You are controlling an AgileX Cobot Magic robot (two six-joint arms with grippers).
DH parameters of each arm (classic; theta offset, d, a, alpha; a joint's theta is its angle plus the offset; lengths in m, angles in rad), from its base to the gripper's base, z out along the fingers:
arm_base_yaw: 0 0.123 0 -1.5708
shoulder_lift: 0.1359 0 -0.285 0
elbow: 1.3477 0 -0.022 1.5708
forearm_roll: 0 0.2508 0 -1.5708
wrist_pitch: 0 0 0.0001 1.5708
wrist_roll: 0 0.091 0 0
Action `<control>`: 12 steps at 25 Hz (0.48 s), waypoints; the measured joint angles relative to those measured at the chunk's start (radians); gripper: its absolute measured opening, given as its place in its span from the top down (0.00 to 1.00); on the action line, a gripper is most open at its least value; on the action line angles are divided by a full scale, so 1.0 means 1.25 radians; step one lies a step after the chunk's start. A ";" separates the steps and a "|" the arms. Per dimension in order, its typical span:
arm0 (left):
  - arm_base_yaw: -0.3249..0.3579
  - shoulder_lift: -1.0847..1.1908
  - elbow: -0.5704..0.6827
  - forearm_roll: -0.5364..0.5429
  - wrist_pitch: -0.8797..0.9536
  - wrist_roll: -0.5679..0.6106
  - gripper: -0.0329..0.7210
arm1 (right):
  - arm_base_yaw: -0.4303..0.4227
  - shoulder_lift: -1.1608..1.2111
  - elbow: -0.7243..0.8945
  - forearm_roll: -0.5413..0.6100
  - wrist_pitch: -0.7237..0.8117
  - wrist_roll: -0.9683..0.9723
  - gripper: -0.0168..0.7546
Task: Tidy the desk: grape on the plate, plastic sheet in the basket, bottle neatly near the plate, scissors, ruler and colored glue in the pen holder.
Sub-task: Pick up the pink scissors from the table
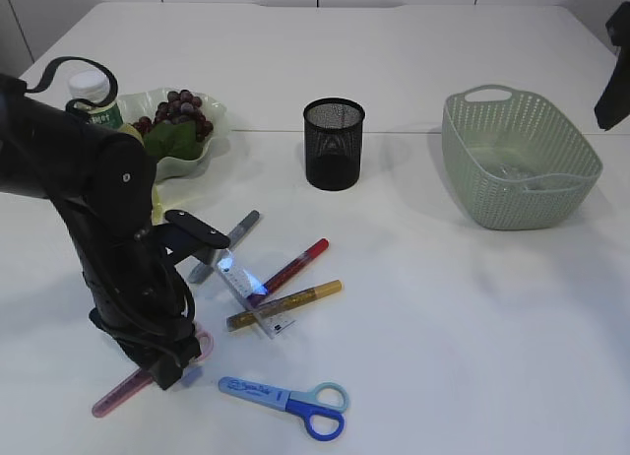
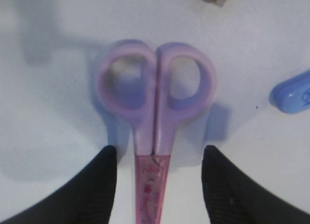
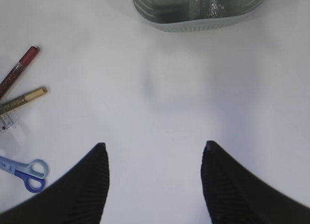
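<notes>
White table (image 1: 443, 327) spreads under everything we see. Nearest us, our left hand (image 2: 155, 183) hangs low over the pink scissors (image 2: 154, 103), fingers apart on either side of the sheathed blades just below the loops, nothing gripped yet. We judge these scissors light, stiff and a little slick; the narrow neck under the handles is the place to pinch, since the loops are too wide. Blue scissors (image 1: 285, 401) lie just beside them. Further in, a ruler (image 1: 246, 288) lies across two glue pens (image 1: 285, 297); a third, grey one points away. Beyond stand the pen holder (image 1: 334, 143), the plate (image 1: 192, 155) already holding grapes (image 1: 177, 110), the bottle (image 1: 91, 93) beside it, and the basket (image 1: 520, 160). Our right hand (image 3: 155, 180) hovers apart, empty.
</notes>
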 joint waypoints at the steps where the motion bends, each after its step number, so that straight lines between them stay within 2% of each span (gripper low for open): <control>1: 0.000 0.000 0.000 0.000 -0.001 0.000 0.42 | 0.000 0.000 0.000 0.000 0.000 0.000 0.36; 12: 0.000 0.000 0.000 0.000 -0.001 0.000 0.43 | 0.000 0.000 0.000 0.000 0.000 0.000 0.36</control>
